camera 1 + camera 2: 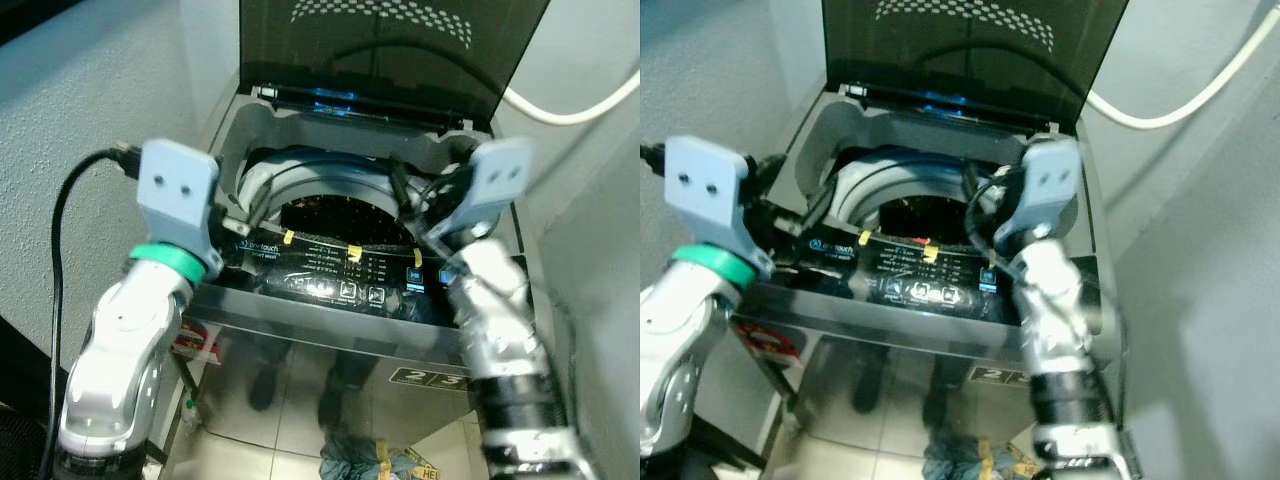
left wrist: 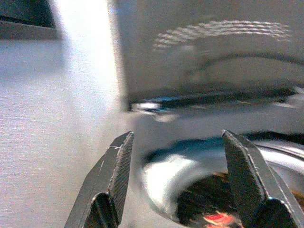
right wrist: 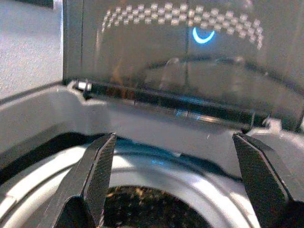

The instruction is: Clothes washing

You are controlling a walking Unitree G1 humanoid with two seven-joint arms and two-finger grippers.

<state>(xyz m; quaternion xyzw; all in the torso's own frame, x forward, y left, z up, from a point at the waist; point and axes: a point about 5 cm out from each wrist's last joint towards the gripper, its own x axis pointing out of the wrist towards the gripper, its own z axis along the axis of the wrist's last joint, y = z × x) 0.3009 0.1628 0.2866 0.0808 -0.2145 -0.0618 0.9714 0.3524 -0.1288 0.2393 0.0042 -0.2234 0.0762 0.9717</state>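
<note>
Both my left gripper [image 2: 173, 185] and right gripper [image 3: 173, 183] hang spread wide and empty over the washing machine [image 1: 330, 290] drum [image 1: 345, 215]. Risk: I clip the raised lid [image 1: 390, 45] or drum rim reaching in, since arms crowd the opening.

My two silver arms reach over the grey top-loading washing machine [image 1: 330, 300], its dark tinted lid [image 1: 390, 45] raised above the drum opening [image 1: 335, 215].

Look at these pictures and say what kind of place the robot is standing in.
Probably a home laundry corner. A grey top-loading washing machine stands between textured white walls, its dark tinted lid raised over the drum. A white hose runs along the wall, over a tiled floor.
</note>
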